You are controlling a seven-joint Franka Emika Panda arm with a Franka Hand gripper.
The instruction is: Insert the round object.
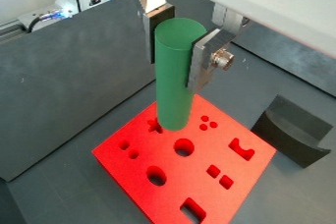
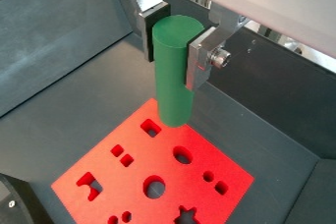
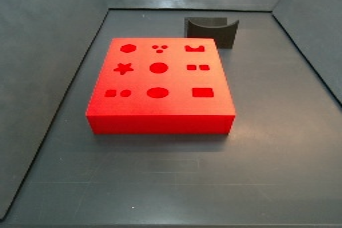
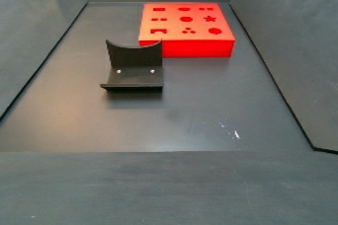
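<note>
Right now I have the gripper point(image 1: 179, 43) clamped on the upper part of the green peg point(image 1: 175, 76), which hangs upright, long axis vertical, well above the red block point(image 1: 184, 164), its lower end looking roughly over the block's round holes point(image 2: 182, 155).

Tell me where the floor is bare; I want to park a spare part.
Bare floor spreads in front of the dark curved block and beside the red block. Crowded: above the red block, where the gripper fingers hold the green peg.
</note>
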